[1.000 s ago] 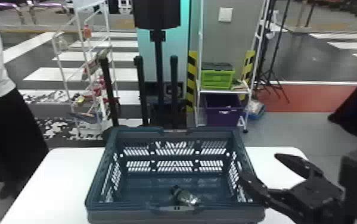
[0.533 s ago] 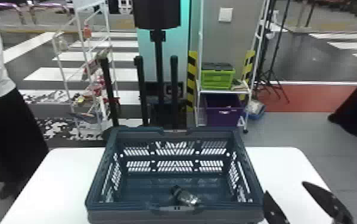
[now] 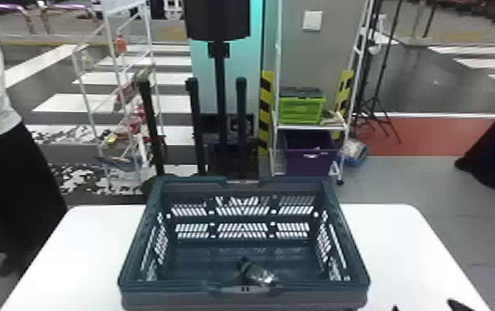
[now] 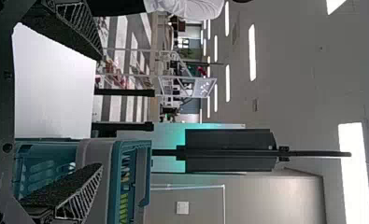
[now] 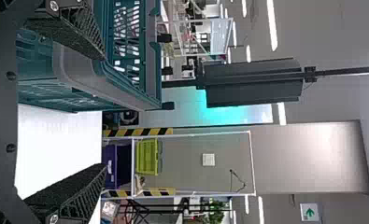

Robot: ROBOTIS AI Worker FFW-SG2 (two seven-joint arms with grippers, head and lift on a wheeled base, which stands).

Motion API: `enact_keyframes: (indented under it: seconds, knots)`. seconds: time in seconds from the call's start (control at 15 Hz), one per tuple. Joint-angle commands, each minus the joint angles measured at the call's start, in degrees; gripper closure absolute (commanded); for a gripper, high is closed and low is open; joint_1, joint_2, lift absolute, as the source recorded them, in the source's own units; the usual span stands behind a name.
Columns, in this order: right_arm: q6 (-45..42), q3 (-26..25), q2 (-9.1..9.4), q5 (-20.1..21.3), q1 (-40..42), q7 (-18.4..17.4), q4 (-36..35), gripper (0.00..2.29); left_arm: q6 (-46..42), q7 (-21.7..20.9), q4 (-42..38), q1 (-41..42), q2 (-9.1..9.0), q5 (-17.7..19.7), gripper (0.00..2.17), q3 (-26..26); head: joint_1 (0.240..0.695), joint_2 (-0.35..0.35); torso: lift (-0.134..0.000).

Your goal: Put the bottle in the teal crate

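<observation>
Bottle (image 3: 259, 273) is lying in the teal crate (image 3: 167, 298), left gripper (image 4: 101, 112) and right gripper (image 5: 104, 111) are gaping empty, so I'm kinda fearing an inward swing bumping the rim (image 3: 351, 256).

Green arrow (image 5: 309, 212), on white sign panel (image 5: 315, 205) (its mounting unclear), right wrist view

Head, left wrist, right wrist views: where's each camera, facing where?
Head view: on the head, forward and down at crate, bottle, table; right gripper at bottom edge.
Left wrist view: on that wrist, forward across the table; left gripper, open.
Right wrist view: on that wrist, forward past the crate; right gripper, open.
All three share crate and table.
</observation>
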Motion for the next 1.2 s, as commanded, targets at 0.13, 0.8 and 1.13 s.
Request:
enact_keyframes:
  seconds: [0.13, 0.8, 1.13]
  knots:
    - [-0.1, -0.1, -0.02, -0.1, 0.1, 0.5, 0.6, 0.08, 1.3, 0.1, -0.4, -0.3, -0.07, -0.4, 0.06, -0.5, 0.499, 0.000, 0.000]
    - [0.0, -0.2, 0.07, -0.1, 0.5, 0.5, 0.9, 0.08, 1.8, 0.2, -0.6, -0.4, -0.07, -0.3, 0.06, -0.5, 0.499, 0.000, 0.000]
    - [-0.1, -0.2, 0.07, -0.1, 0.9, 0.5, 0.9, 0.08, 1.8, 0.2, -0.6, -0.4, 0.02, -0.2, 0.06, -0.4, 0.499, 0.000, 0.000]
